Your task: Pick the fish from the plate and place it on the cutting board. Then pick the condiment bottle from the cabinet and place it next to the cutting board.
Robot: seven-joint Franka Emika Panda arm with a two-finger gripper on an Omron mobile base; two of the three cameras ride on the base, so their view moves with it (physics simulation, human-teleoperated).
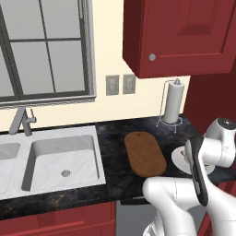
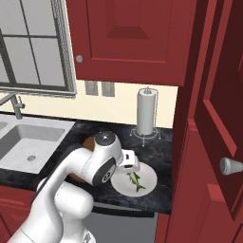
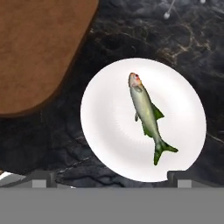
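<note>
The gripper (image 3: 109,177), jaws spread wide, hangs above the fish (image 3: 146,114) lying seemingly off-centre ahead; descending uncorrected, one finger could nudge it across the plate (image 3: 105,131).

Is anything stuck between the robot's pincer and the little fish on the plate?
No, nothing visible is in the way. The open pincer hangs above the white plate, and the fish lies bare on it. The cutting board sits beside the plate, with only dark counter between them.
</note>
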